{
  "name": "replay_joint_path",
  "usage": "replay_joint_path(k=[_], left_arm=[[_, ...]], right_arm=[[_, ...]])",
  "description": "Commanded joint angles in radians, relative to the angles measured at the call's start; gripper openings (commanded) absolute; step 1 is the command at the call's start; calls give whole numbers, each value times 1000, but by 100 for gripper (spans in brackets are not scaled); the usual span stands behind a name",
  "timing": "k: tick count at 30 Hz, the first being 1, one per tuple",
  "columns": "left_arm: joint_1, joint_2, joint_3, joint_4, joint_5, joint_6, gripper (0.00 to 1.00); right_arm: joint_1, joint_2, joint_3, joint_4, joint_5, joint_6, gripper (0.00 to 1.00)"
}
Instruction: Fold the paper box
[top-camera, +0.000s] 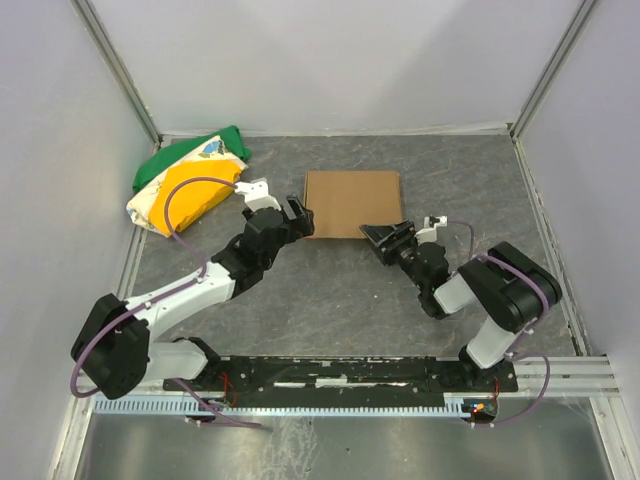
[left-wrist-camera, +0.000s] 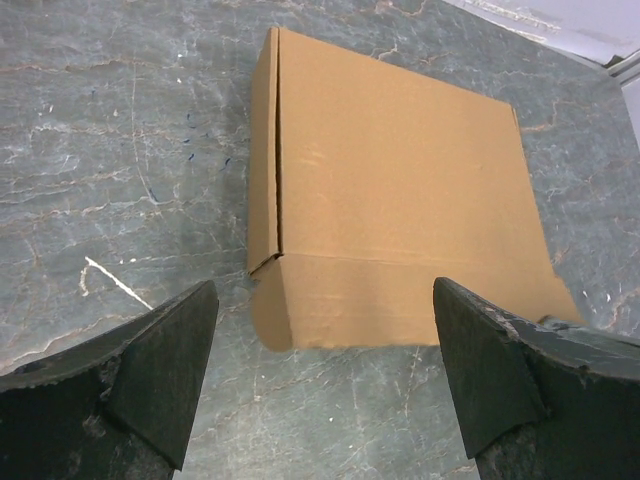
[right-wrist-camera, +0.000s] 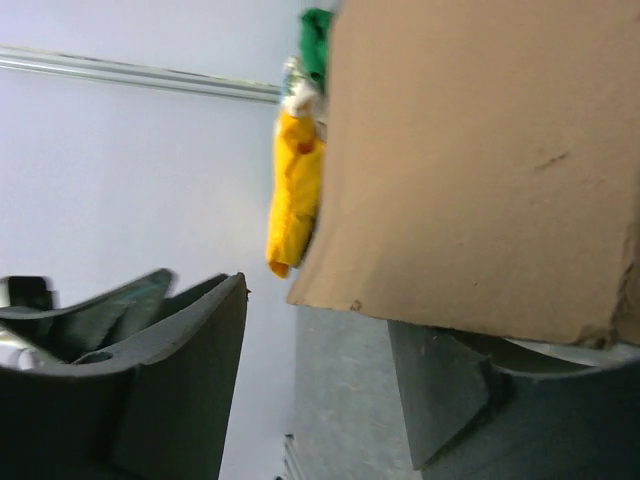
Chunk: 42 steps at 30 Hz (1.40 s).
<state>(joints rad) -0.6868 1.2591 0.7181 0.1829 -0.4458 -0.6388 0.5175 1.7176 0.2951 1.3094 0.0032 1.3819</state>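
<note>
Left wrist: paper box (left-wrist-camera: 400, 190) flap edge

Cloth bundle (top-camera: 185, 185) left of paper box (top-camera: 352, 203)

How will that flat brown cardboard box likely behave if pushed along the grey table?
The flat brown cardboard box looks low and wide, so it should slide rather than tip. Thin cardboard walls suggest it is light and could flex or dent under a pinch. Its untucked near flap may swing open.
</note>
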Motion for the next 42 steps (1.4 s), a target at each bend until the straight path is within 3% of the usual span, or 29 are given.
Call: replay_joint_path(k=[1,5,9,12,14,17,20,23,25,31,42], left_arm=[[3,-34,-18,27,-24,33,94],[3,-31,-30,23,-14,29,94],[3,-15,-28,9,-12,32,95],[3,1,-2,-40,-31,47,95],[3,14,29,-74,-40,72,95],[3,47,92,-116,-26,107,95],[3,97,164,-183,-11,133,95],[3,145,211,-224,3,152,95],[4,163,222,-231,9,154,95],[7,211,251,-268,60,173,95],[13,294,238,-161,79,173,97]], right_arm=[[7,-132,-6,68,13,-16,61],[6,-241,9,-92,-17,-42,65],[7,-312,37,-266,-84,-88,84],[6,-400,46,-465,-176,-153,90],[8,-522,66,-698,-222,-242,90],[27,-749,212,-1255,-185,-495,88],[32,-877,420,-1687,-12,-692,89],[30,-839,571,-1933,191,-797,92],[18,-747,612,-1970,255,-845,97],[-111,-438,641,-1822,45,-958,98],[-150,-348,662,-1750,-3,-986,100]])
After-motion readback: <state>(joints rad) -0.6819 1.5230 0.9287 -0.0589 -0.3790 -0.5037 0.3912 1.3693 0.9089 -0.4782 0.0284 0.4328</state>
